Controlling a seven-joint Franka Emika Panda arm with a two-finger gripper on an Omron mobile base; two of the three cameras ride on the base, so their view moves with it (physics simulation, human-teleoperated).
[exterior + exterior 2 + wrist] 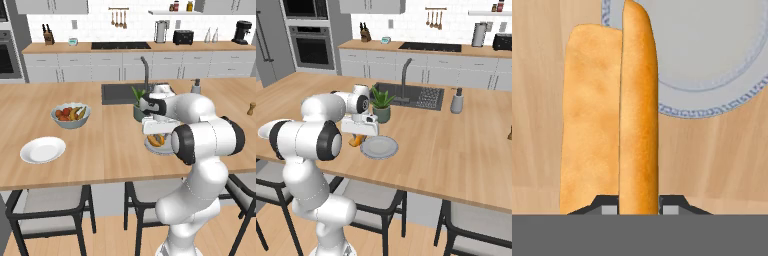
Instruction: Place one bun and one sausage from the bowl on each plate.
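Note:
My gripper [639,207] is shut on a smooth orange-brown sausage [639,110] that stands up between the finger tips. A wider, rough-crusted bun [589,115] lies right against its left side; whether the bun is held or rests on the wood I cannot tell. Both are beside a pale plate [712,50] with a blue patterned rim, over bare counter. From the base, the gripper [359,135] hangs low just left of that plate [379,147], with the sausage [356,141] below it. A second white plate [42,150] sits far left. The bowl is behind it.
A white fruit bowl [70,115] stands behind the left plate. A potted plant [381,102], the sink [411,95] with its tap and a soap dispenser [457,101] lie behind the gripper. Stools [50,205] line the island's near edge.

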